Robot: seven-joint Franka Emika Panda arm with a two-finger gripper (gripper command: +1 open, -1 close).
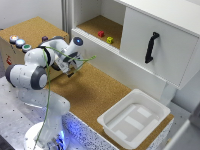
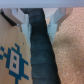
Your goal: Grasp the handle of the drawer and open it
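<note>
The claw (image 1: 71, 71) hangs low over the cork-topped table (image 1: 95, 97), near the table's edge on the exterior view's left, beside the box of coloured push buttons (image 1: 19, 42). It points downward at the cork. In the wrist view two pale fingers (image 2: 21, 20) stand apart with a dark band running between them, so the claw reads as partly closed on a dark thing, though that picture is blurred.

From the claw the handle (image 1: 151, 47) lies well apart, toward the exterior view's right and higher up, across the open cork. It is a slim black bar, slightly curved, fixed upright on the flat white sliding door of the cabinet (image 1: 165, 45), which stands at the table's far corner on the exterior view's right. The bar's long axis runs up and down, tilted a little in this view. The door stands slid to the right, leaving the cabinet's left part open.

As a judgement: the reach has not begun to close on the handle. The claw must rise, cross the table and turn from pointing down to facing the white front, its fingers set either side of the upright bar.

Between the two lie an open shelf with a red block (image 1: 101, 34) and a yellow block (image 1: 110, 40), and, at the near edge, a shallow white tray (image 1: 107, 120).
</note>
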